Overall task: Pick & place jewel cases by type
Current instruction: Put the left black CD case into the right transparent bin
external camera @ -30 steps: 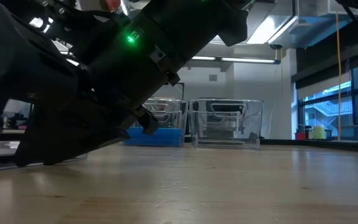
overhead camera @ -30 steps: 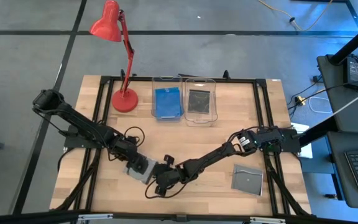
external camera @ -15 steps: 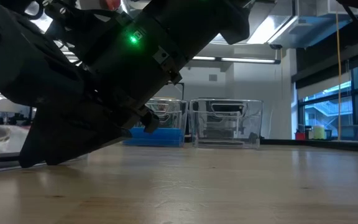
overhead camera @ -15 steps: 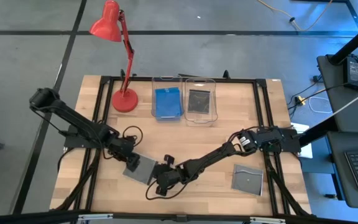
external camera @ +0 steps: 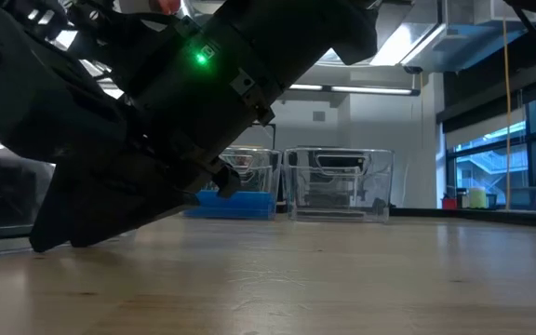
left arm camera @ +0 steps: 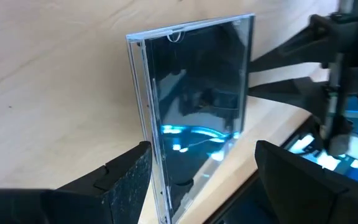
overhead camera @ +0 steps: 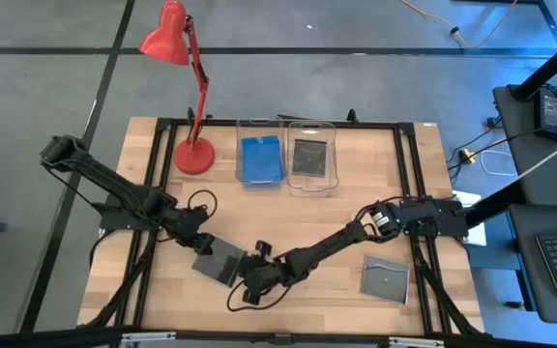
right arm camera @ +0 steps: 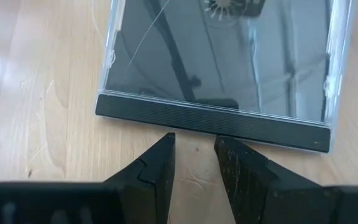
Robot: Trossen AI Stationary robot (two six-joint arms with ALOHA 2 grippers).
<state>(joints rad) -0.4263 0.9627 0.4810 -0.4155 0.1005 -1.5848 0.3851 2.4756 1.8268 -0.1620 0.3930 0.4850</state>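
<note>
**Grey case on the wood between two grippers**

Lower centre of the high view: a smoky grey case [overhead camera: 218, 263] lies flat on the table [overhead camera: 395, 208], and both arms are on it. The left gripper [overhead camera: 197, 244] sits at its upper-left edge, fingers [left arm camera: 124, 180] spread wide to either side of the case [left arm camera: 194, 106], touching nothing that the wrist view shows. The right gripper [overhead camera: 251, 280] is just beside the case's lower-right edge; its fingers [right arm camera: 157, 168] stand a narrow gap apart, tips just short of the dark ribbed spine of the case [right arm camera: 219, 59], clamped on nothing.

A second grey case [overhead camera: 385, 279] lies alone at lower right of the high view, well apart from both grippers.

Up at the top centre, two clear bins stand side by side. The left bin [overhead camera: 260, 125] holds blue cases [overhead camera: 260, 159]; how many are stacked there I cannot tell. The right bin [overhead camera: 312, 126] holds a dark case [overhead camera: 310, 157].

Left of the bins, a red lamp [overhead camera: 184, 87] stands on its round base at the table's upper left. In the low view, the dark arm bulk fills the left of frame, with the bins [external camera: 338, 181] behind it.
</note>
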